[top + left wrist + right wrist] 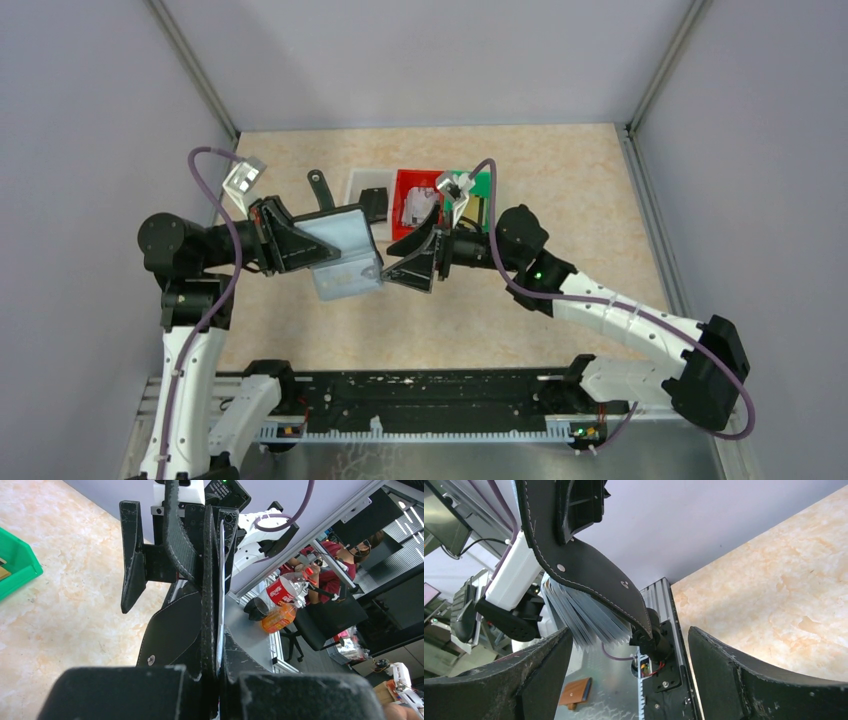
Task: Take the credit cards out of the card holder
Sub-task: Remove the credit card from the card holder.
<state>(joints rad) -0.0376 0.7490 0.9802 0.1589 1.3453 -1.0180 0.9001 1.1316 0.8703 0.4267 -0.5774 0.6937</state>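
Observation:
My left gripper [306,246] [219,666] is shut on one edge of the black card holder [345,255] [172,630] and holds it open above the table. Its clear sleeves [584,616] fan out and the strap tab [318,188] points away. The right gripper [402,262] [629,672] is open just right of the holder, fingers apart on either side of the free edge, gripping nothing. A black credit card [373,203] lies in the white bin, a silvery one [417,208] in the red bin. A tan one [479,212] shows in the green bin.
Behind the grippers, a white bin [357,183], a red bin [404,184] and a green bin [486,186] [17,562] stand in a row at mid table. The arms' black base rail [430,400] runs along the near edge. Grey walls close the left, back and right sides.

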